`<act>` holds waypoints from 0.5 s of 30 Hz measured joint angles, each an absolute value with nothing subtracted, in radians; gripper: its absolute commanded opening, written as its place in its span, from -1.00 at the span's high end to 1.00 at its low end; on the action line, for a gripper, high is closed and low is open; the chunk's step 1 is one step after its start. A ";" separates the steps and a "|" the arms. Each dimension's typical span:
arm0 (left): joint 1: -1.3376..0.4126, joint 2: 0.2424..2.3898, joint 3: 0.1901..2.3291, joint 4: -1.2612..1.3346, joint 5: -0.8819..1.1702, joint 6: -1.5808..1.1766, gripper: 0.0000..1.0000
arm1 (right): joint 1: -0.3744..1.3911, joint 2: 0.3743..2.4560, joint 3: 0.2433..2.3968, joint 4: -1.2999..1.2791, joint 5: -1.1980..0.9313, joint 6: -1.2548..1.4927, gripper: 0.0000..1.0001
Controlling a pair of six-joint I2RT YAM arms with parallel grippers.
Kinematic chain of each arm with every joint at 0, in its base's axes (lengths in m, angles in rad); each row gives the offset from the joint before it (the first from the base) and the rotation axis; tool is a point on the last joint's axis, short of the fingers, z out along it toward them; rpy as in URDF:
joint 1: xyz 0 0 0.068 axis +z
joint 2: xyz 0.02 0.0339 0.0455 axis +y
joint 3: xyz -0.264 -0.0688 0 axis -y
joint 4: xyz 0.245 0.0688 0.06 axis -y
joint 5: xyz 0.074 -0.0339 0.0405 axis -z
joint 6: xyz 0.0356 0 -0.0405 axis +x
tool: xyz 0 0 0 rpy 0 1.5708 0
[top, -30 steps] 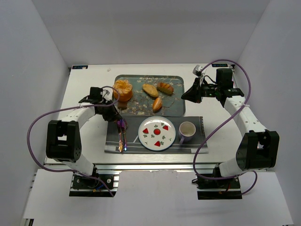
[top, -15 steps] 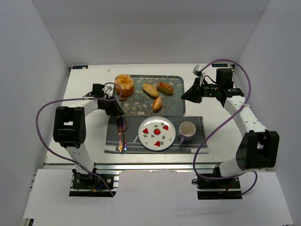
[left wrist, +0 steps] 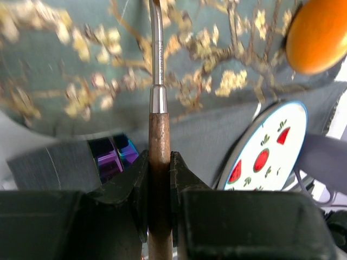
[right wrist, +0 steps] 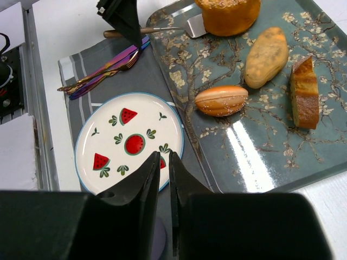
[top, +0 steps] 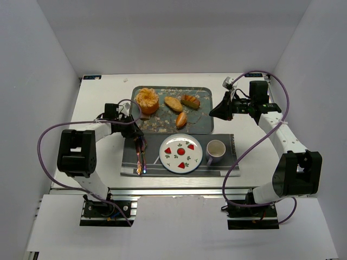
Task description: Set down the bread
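Note:
The bread (top: 147, 100), a large round golden-orange bun with a lumpy top, stands at the left end of the floral tray (top: 201, 123); the right wrist view shows it (right wrist: 227, 13) at the top edge. My left gripper (top: 134, 128) is shut on the brown handle of a spatula (left wrist: 159, 130), just off the tray's near-left corner. The spatula's metal blade (right wrist: 191, 25) lies on the tray against the bread's base. My right gripper (top: 212, 112) hovers shut and empty above the tray's right edge, and its own view shows the plate beyond its fingertips.
Three small rolls (top: 173, 103) (top: 190, 101) (top: 181, 119) lie on the tray right of the bread. A watermelon-patterned plate (top: 190, 161), a mug (top: 215, 150) and iridescent cutlery (top: 141, 154) sit on a grey placemat (top: 227, 160) in front of the tray.
The bread has shifted a little to the right, farther onto the tray. My left gripper has lowered a little with the spatula. The right arm has stayed still.

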State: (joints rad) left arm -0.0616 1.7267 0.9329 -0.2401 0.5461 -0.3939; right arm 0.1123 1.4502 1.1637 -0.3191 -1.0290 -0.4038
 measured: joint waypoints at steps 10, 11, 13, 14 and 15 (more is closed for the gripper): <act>-0.062 1.555 0.881 -0.207 0.569 -0.393 1.00 | 0.112 1.450 1.164 -0.319 -1.032 -0.408 0.64; -0.063 1.526 0.871 -0.208 0.570 -0.393 1.00 | 0.112 1.450 1.164 -0.319 -1.032 -0.409 0.64; -0.067 1.470 0.849 -0.221 0.570 -0.394 1.00 | 0.112 1.450 1.164 -0.319 -1.032 -0.414 0.64; -0.072 1.439 0.837 -0.229 0.569 -0.395 1.00 | 0.112 1.450 1.164 -0.320 -1.031 -0.418 0.64; -0.080 1.410 0.826 -0.237 0.567 -0.396 1.00 | 0.112 1.450 1.164 -0.321 -1.031 -0.422 0.64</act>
